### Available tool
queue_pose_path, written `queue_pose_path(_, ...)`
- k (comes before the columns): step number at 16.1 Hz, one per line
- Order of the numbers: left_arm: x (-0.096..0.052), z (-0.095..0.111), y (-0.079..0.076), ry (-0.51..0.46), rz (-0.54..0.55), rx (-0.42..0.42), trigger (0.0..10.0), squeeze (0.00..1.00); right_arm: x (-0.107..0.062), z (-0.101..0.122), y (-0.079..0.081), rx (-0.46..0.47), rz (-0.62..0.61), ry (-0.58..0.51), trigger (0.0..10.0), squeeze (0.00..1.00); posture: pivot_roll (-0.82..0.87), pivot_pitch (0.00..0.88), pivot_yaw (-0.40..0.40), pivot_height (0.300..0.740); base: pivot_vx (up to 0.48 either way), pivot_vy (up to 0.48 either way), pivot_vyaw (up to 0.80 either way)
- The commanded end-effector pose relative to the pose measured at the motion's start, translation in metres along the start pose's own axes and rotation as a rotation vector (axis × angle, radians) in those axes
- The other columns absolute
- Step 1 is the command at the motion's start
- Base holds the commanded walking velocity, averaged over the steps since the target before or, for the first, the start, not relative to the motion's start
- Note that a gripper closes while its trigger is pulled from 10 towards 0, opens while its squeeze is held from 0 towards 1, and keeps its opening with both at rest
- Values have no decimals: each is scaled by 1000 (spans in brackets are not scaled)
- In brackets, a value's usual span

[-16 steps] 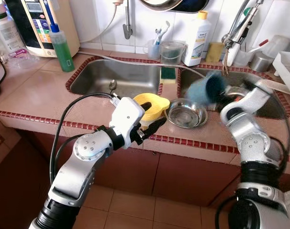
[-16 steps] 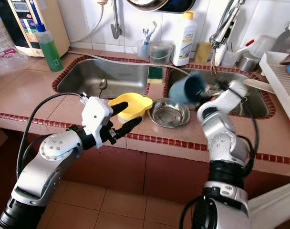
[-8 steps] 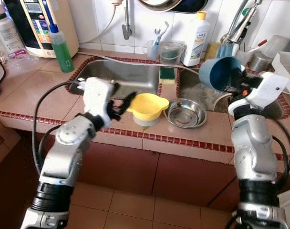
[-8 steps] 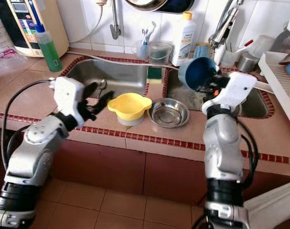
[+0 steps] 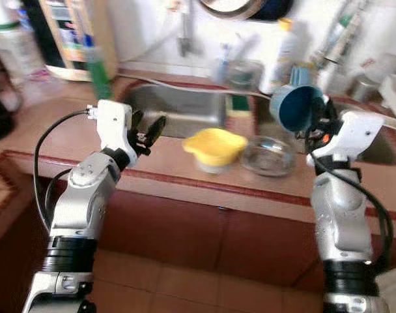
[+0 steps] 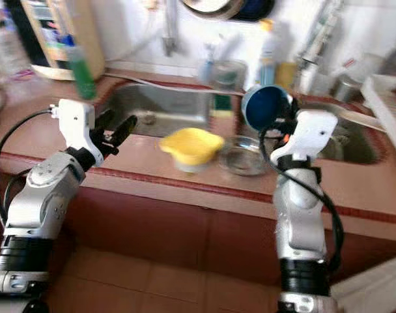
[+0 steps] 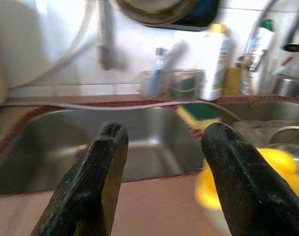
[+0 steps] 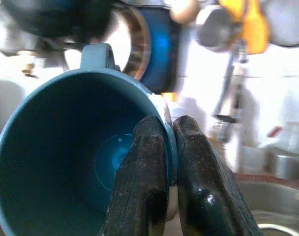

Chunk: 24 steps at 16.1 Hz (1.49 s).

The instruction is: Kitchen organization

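Observation:
My right gripper is shut on the rim of a blue mug, held on its side above the counter's right part, its mouth facing me. In the right wrist view the mug has one finger inside its wall and one outside. My left gripper stands open and empty above the counter, left of the yellow bowl. A steel bowl sits just right of the yellow one. The left wrist view looks between the open fingers into the left sink.
A double steel sink lies behind the bowls. At the back wall stand a green bottle, a white bottle, a cup with brushes and a tap. A white dish rack stands at the far right.
The whole view has shifted and blurred, so the camera moved. My left gripper has drawn back from the yellow bowl to the left. The right gripper still holds the mug raised.

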<state>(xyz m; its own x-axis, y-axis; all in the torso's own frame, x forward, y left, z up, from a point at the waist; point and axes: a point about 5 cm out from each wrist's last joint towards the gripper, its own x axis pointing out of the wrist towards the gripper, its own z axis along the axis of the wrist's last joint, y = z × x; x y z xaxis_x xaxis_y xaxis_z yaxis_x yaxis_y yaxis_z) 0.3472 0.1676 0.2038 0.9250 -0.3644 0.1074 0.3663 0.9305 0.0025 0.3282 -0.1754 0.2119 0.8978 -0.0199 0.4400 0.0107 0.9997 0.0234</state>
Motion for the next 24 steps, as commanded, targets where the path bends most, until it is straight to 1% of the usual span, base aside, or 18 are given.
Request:
queue_pose_path(1,2,4,1,-16,4,8,10000,0,2,6,2,-14,12,-33,10000,0,-155,0,26,740,0,469,0)
queue_pose_path(6,1,2,2,-15,5,14,10000,0,1,2,8,-39,42,-32,10000,0,-151,0,18,740,0,425,0)
queue_pose_path(8,1,4,-2,-39,-3,51,10000,0,0,1,9,-45,47,-29,10000,0,-150,0,18,740,0,0,0)
queue_pose_path(15,0,1,-15,-50,-94,137,10000,0,0,-1,6,-74,50,-32,10000,0,-154,0,18,740,0,0,0)
queue_pose_path(16,1,2,-17,-53,-112,124,10000,0,0,0,6,-75,50,-32,10000,0,-155,0,18,740,0,0,0)
queue_pose_path(17,1,3,-18,-60,-125,132,10000,0,1,0,5,-79,51,-33,10000,0,-156,0,16,740,0,0,0)
queue_pose_path(24,2,4,-18,-64,-134,133,10000,0,4,1,3,-91,48,-38,10000,0,-157,0,17,740,335,0,0)
